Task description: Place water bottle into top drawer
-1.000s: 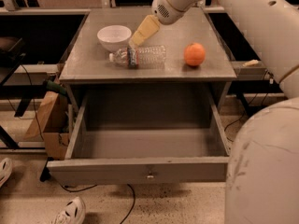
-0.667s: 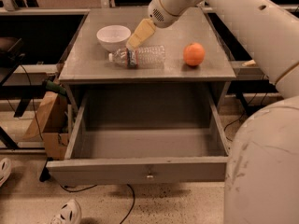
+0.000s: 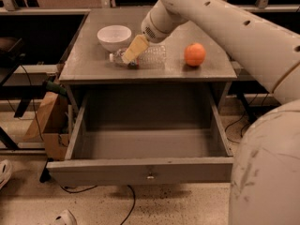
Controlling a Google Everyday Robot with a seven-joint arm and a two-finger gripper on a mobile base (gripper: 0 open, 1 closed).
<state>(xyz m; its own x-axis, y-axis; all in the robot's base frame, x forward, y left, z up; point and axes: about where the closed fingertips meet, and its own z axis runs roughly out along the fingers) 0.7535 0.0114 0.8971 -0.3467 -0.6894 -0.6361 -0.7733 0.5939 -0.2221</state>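
In the upper left of the frame a white bowl [image 3: 115, 36] sat on the bench [image 3: 84, 67]. Just right of it the water bottle [image 3: 154, 56] lay on its side, with the gripper [image 3: 133, 50] over its neck end. I could not tell whether the gripper had closed on it. An orange [image 3: 194, 54] sat further right. The step looked like reaching down to the bottle; next would come a firm hold, a lift, and a carry down to the open top drawer [image 3: 140, 171] at lower centre.

You can read no text, brand or number here. The label band on the water bottle [image 3: 154, 56] shows only dark colour, no letters. The gripper [image 3: 133, 50] hangs at that bottle's neck end, over the counter [image 3: 93, 67].
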